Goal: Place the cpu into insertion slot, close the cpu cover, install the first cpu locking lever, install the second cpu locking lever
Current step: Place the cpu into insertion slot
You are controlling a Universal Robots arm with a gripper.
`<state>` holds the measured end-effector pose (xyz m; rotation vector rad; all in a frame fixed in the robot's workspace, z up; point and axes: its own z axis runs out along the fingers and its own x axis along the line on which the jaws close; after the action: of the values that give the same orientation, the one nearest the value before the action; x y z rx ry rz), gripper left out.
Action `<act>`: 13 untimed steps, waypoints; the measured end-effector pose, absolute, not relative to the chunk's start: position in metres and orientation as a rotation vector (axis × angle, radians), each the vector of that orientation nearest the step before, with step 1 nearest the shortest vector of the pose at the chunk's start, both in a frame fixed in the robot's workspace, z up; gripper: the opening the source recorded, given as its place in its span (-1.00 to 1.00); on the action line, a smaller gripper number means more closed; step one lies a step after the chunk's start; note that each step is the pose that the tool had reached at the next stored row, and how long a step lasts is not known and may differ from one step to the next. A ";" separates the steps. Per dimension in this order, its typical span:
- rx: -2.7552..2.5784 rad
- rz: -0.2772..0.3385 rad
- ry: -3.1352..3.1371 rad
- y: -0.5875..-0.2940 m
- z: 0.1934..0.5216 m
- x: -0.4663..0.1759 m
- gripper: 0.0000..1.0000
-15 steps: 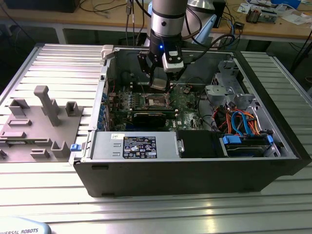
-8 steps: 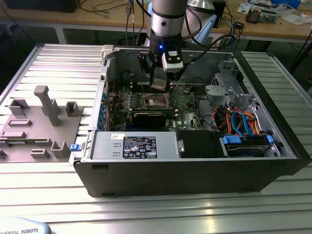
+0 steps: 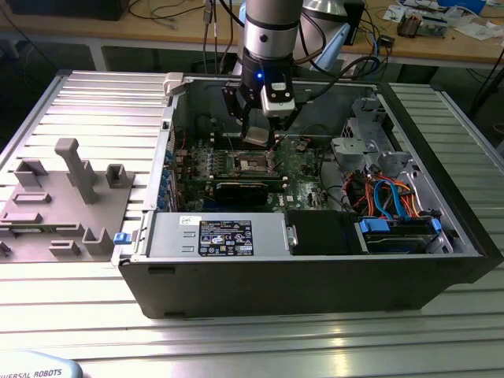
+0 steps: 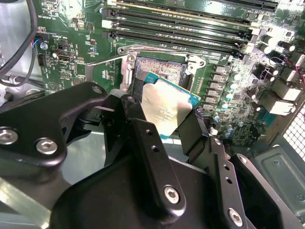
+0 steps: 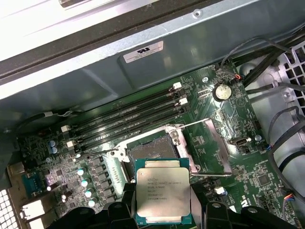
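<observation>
My gripper (image 3: 259,131) hangs inside the open computer case, shut on the cpu (image 3: 257,138). In both wrist views the cpu (image 5: 163,193) (image 4: 162,102) is a small square chip with a silvery top, clamped by its edges between the black fingers (image 4: 143,138). It is held tilted a little above the motherboard, just short of the insertion slot (image 5: 151,150) (image 4: 164,70), which lies open and bare. The cpu cover (image 5: 222,147), a thin metal frame, is swung open to one side of the slot. A thin wire locking lever (image 5: 100,152) stands unhooked on the other side.
Memory slots (image 5: 128,119) run along the far side of the slot. The case wall (image 5: 143,71) rises behind them. A power supply (image 3: 224,236) and a drive cage with cables (image 3: 394,205) fill the case's near side. A grey fixture tray (image 3: 63,205) lies outside, at the exterior view's left.
</observation>
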<state>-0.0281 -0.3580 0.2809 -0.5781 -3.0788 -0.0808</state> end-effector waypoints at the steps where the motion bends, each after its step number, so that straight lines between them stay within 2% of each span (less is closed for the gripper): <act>1: -0.580 -0.081 -3.078 -0.358 0.281 -0.028 0.08; 13: -0.628 -0.081 -3.070 -0.358 0.281 -0.028 0.08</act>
<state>-0.0281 -0.3579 0.2806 -0.6276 -3.0698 -0.0810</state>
